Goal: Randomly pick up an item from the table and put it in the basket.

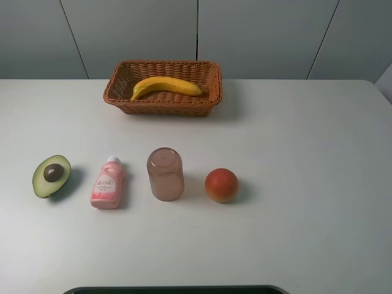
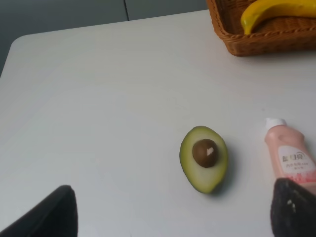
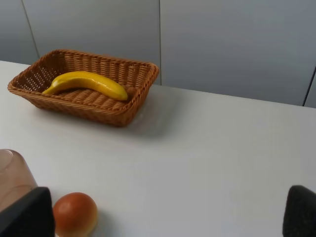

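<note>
The yellow banana lies inside the brown wicker basket at the back of the white table. It also shows in the left wrist view and the right wrist view, lying in the basket. Neither arm shows in the exterior high view. My left gripper is open and empty, its dark fingers wide apart over the table near the avocado. My right gripper is open and empty, its fingers wide apart near the round fruit.
In a row across the table's middle lie a halved avocado, a pink bottle on its side, a brownish translucent cup and a round red-orange fruit. A dark edge runs along the table's front.
</note>
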Controlling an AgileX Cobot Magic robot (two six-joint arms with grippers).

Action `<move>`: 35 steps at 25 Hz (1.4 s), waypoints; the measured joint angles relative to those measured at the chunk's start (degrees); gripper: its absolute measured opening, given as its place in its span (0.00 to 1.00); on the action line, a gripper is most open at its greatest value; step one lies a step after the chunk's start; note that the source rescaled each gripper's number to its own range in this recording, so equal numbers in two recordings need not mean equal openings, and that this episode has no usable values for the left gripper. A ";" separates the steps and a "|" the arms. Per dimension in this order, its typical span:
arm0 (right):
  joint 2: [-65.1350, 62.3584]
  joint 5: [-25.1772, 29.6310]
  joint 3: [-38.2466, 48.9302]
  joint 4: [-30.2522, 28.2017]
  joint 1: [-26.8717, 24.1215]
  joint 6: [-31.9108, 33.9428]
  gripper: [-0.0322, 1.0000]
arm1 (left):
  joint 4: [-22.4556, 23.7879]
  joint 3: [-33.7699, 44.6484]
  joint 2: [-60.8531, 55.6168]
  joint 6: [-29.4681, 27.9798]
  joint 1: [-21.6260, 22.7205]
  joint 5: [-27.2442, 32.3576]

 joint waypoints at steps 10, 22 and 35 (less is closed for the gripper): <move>-1.36 0.34 1.79 1.18 0.00 -0.33 0.99 | 0.00 0.00 0.00 0.00 0.00 0.00; -1.48 5.22 2.03 1.30 0.00 -2.65 0.99 | 0.00 0.00 0.00 0.00 0.00 0.00; -1.48 6.33 2.51 2.86 -16.55 -7.35 0.99 | 0.00 0.00 0.00 0.00 0.00 0.00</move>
